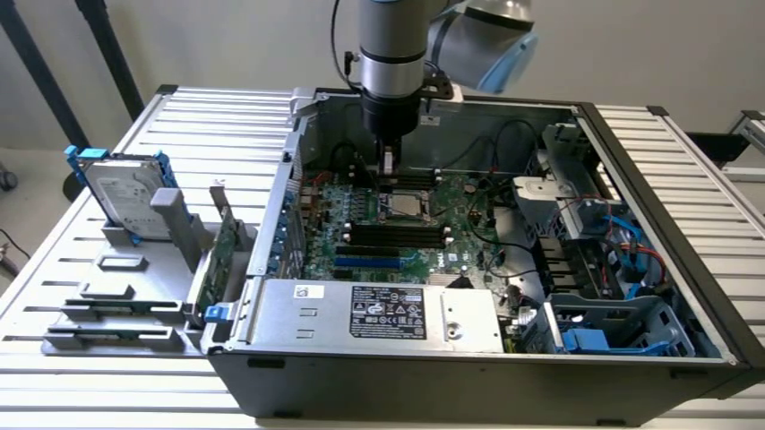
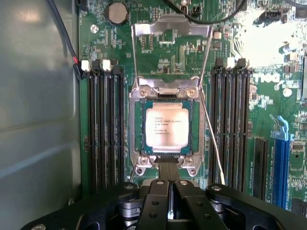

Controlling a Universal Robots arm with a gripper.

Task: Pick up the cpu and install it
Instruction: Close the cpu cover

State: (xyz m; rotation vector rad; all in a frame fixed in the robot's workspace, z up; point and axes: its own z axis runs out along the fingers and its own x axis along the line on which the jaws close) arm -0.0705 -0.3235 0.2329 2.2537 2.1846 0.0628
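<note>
The cpu (image 2: 167, 127), a small square chip with a silver-grey top, lies flat in the motherboard socket (image 2: 135, 125), apart from my fingers. The socket's metal load plate (image 2: 172, 28) is swung open beyond it, and a thin lever wire (image 2: 212, 139) runs along one side. My gripper (image 2: 168, 168) hangs just above the socket's near edge, shut with nothing between its dark fingers. In the exterior view, the gripper (image 1: 386, 170) reaches down into the open computer case (image 1: 669, 260), right over the cpu (image 1: 407, 208).
Black memory slots (image 2: 103, 124) flank the socket on both sides, with a blue slot (image 2: 281, 163) further out. A case wall (image 2: 38, 120) stands close by. Outside the case stand a hard drive with blue brackets (image 1: 120, 193) and grey holder blocks (image 1: 114, 300). The power supply (image 1: 376, 313) fills the front.
</note>
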